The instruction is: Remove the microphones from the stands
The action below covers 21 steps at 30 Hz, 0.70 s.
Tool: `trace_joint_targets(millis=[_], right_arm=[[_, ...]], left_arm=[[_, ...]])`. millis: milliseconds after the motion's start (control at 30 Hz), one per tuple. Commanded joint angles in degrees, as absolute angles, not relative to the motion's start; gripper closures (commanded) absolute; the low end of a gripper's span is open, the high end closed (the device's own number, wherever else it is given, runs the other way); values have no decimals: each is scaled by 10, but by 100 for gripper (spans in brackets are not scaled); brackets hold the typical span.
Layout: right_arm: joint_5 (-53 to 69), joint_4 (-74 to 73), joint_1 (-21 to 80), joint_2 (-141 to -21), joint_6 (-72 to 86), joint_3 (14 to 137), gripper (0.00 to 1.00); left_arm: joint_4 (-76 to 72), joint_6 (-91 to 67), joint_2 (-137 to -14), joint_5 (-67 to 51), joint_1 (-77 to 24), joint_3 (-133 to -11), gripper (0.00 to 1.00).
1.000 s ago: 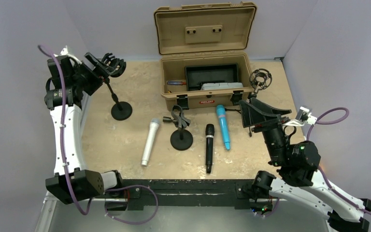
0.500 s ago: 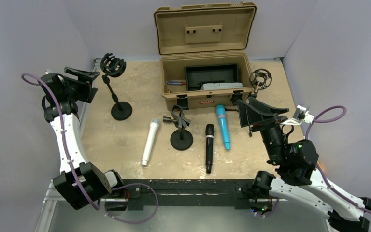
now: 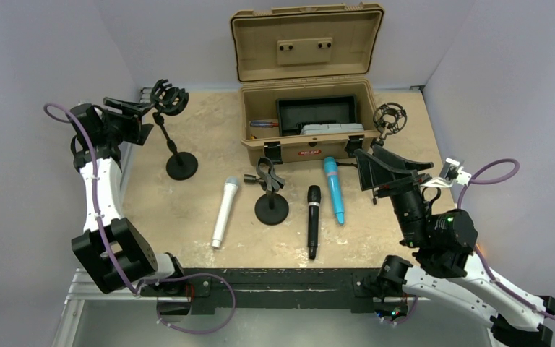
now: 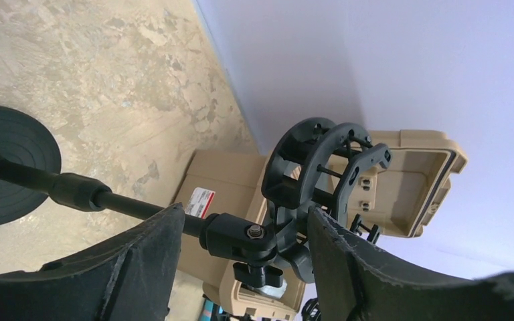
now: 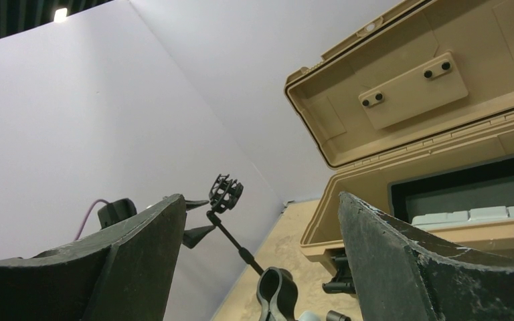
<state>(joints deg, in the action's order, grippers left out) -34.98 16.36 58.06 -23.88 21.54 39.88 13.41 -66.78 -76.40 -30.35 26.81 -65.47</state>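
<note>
Three microphones lie flat on the table: white (image 3: 225, 213), black (image 3: 313, 220) and blue (image 3: 334, 189). The left stand (image 3: 173, 148) carries an empty black shock mount (image 3: 168, 97), also seen in the left wrist view (image 4: 321, 167). My left gripper (image 3: 139, 119) is open just left of that mount; in the wrist view its fingers (image 4: 140, 261) frame the stand's swivel joint (image 4: 251, 234). The middle stand (image 3: 271, 195) has an empty clip. A third stand's shock mount (image 3: 389, 118) is by the case. My right gripper (image 3: 390, 170) is open and empty, raised near the blue microphone.
An open tan case (image 3: 303, 123) stands at the back middle, its lid up (image 5: 415, 87), with a black tray inside. The left stand's round base (image 4: 10, 174) rests on the table. Walls close in on the left, back and right.
My left gripper, first at the left stand's shock mount, drew back to the left and has now moved right again toward the mount. The right arm has barely moved.
</note>
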Motion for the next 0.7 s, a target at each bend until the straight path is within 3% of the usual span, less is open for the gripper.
trace_joint_targets(millis=[0,667], right_arm=[[-347,177,580,-241,220,414,18],[-347,178,580,-242,225,408,18]], left_arm=[[117,-642,-764,-305,252,-667,36],[143,-583,-753,-270,250,-583,55]])
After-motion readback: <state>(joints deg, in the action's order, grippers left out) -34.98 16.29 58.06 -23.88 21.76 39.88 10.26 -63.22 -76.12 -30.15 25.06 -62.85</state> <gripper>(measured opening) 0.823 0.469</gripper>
